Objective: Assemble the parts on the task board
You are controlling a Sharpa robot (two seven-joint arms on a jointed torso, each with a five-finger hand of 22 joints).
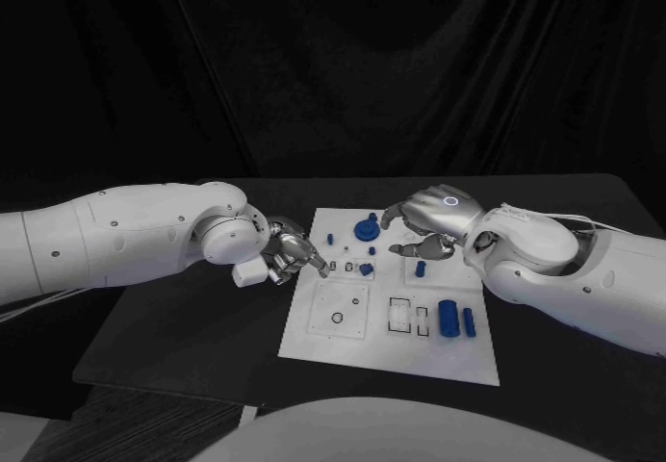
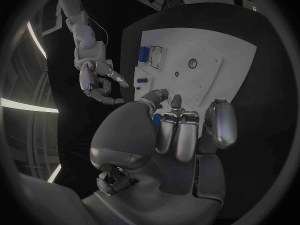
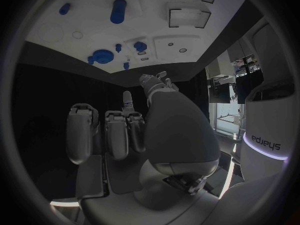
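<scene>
Both hands, L (image 1: pixel 289 252) & R (image 1: pixel 427 226), hover empty over task board (image 1: pixel 354 332).

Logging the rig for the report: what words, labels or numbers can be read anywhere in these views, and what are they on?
"sharpa": on the robot's white body in the right wrist view, seen upside down.
The task board shows outlines and holes only, no readable text.
The left hand and right hand carry none.

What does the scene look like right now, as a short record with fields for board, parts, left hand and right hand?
board: white task board on the black table
parts: blue round part at far edge; blue cylinder lying near right edge
left hand: left hand at the board's left edge, holding nothing
right hand: right hand above the far side, empty
</scene>
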